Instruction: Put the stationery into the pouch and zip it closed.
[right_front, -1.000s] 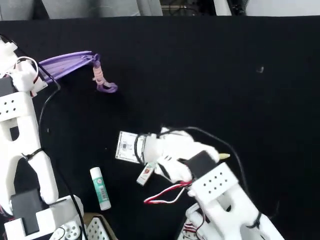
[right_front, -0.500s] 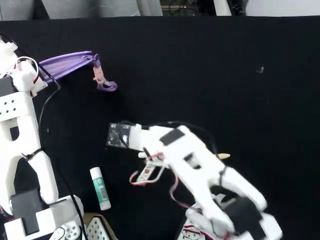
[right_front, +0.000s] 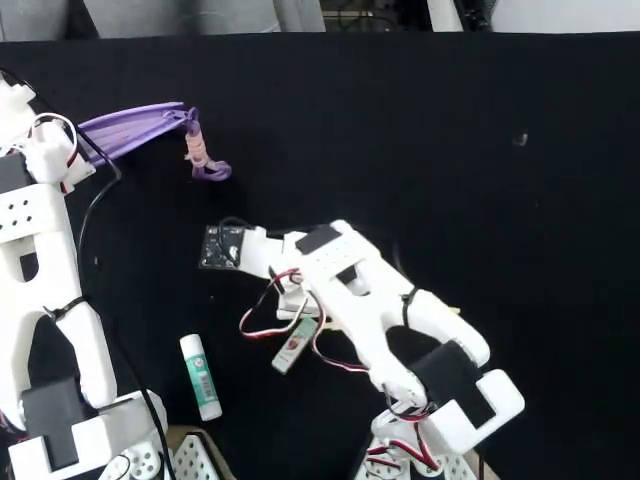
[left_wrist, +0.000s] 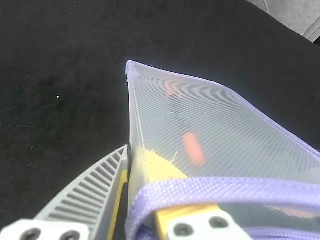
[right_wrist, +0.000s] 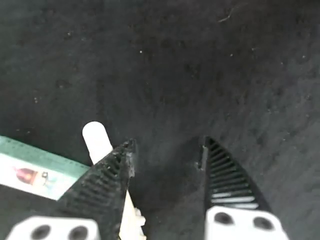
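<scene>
The black desk (right_front: 480, 150) lies under both arms. My right tool (right_wrist: 167, 145) hangs spread just above it, with a green-labelled stationery piece (right_wrist: 30, 167) just beside one finger; I can't read its print. My left tool (left_wrist: 129, 150) pinches the purple mesh pouch (left_wrist: 210, 130) at the far-left side.

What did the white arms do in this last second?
The right arm stretched out of its folded pose, forward and leftward over the black table; the right gripper is open, holding nothing. The left gripper kept the purple mesh pouch; the green-and-white glue stick stayed put.
</scene>
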